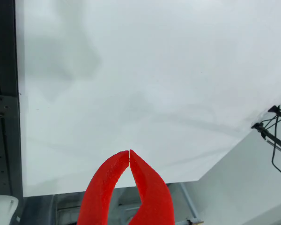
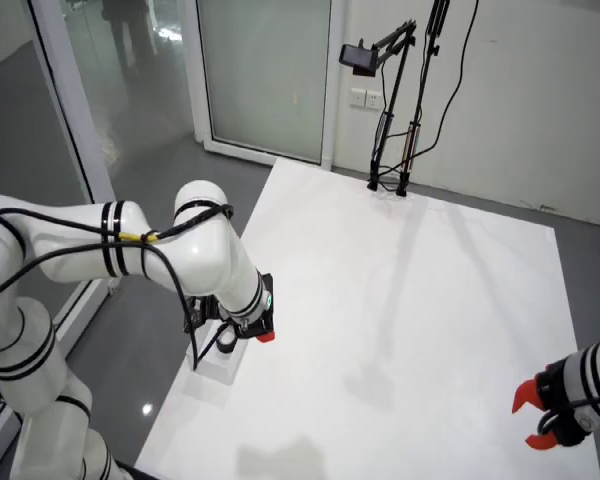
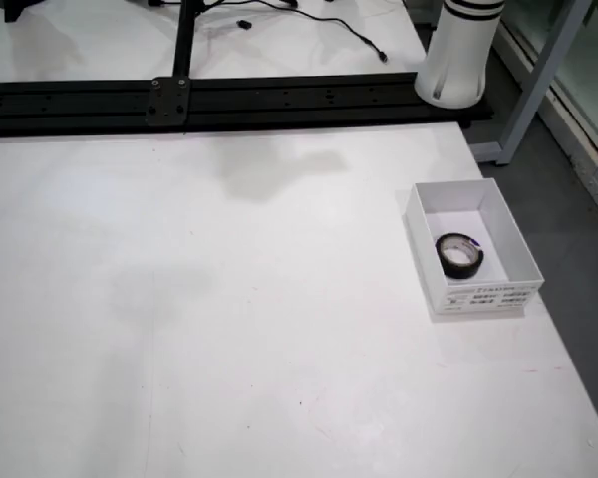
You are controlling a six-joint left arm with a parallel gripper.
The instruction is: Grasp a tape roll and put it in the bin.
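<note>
A black tape roll (image 3: 461, 272) lies flat inside the white bin (image 3: 478, 296), seen in the view from above at the table's right edge. In the view that rides on the gripper, my gripper (image 1: 129, 152) has its red fingertips touching, shut on nothing, hanging over the white table (image 1: 145, 84). In the view from the side, my gripper (image 2: 264, 336) shows only as a small red tip at the wrist of the white arm, just above the bin (image 2: 218, 366) at the table's left edge. No arm appears over the bin in the view from above.
A second arm with an open red gripper (image 2: 536, 421) stays at the lower right of the side view. A camera stand (image 2: 392, 120) is at the table's far edge. A black rail (image 3: 229, 100) and an arm base (image 3: 460, 60) lie behind the bin.
</note>
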